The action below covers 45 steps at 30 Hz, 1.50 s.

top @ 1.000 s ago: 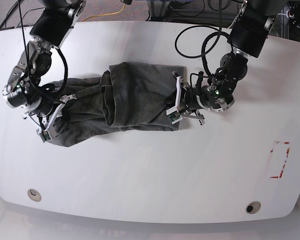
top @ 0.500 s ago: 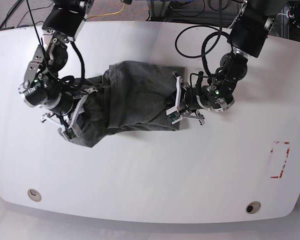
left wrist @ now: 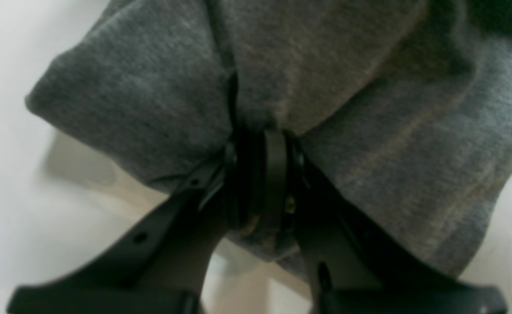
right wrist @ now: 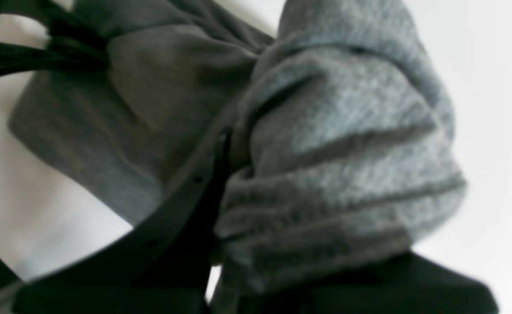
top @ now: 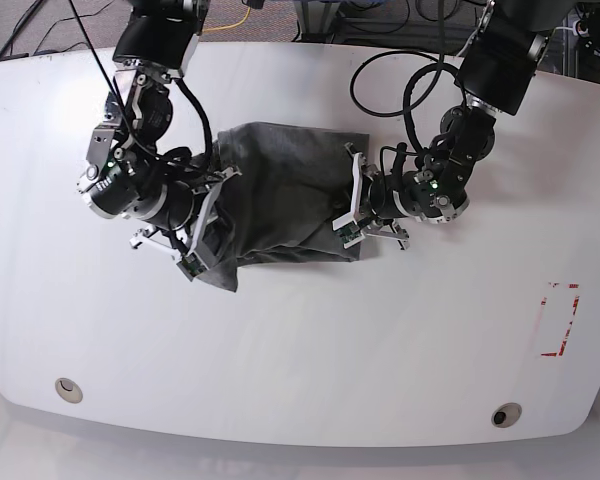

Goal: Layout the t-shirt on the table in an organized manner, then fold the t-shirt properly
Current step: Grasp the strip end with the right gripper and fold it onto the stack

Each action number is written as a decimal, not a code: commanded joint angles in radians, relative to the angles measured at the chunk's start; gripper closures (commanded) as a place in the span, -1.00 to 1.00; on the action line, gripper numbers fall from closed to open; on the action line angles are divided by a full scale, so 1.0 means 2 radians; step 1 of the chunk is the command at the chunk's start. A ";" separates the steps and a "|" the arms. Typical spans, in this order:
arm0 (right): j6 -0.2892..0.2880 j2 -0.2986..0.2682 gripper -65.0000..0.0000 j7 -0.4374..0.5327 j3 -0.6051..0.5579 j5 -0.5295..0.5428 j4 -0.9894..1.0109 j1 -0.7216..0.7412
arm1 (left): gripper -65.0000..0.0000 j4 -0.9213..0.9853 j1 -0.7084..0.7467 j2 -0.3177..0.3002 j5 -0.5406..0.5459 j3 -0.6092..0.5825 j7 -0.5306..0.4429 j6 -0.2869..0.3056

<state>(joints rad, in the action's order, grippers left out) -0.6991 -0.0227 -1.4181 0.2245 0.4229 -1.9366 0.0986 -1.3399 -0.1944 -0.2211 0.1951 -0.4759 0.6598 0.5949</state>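
I'm seeing both arms looking matte black, looping black cables, tiny green lights glowing, white brackets near the left gripper [top: 352,205] and right gripper [top: 202,232].

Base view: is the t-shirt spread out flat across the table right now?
No. The t-shirt is bunched into a compact heap between the right gripper and the left gripper, with bare table all around.

You have a glossy white table [top: 310,350] with rounded corners carrying everything. The grey t-shirt [top: 280,195] lies bunched on it, up from the middle. From the t-shirt, a red tape rectangle [top: 560,320] sits well off toward the right edge, one round cable hole [top: 68,388] near the lower left corner and another [top: 506,414] near the lower right
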 commanded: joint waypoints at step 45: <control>0.000 0.085 -0.32 0.084 -0.047 0.010 0.110 0.024 | 0.86 0.007 0.006 0.004 -0.040 0.000 0.056 -0.006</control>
<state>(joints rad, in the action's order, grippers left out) -0.6964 0.1383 -1.2751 0.1318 0.4221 -1.7023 0.1108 -1.3407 -0.1940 -0.2058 0.1833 -0.4713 0.6678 0.5911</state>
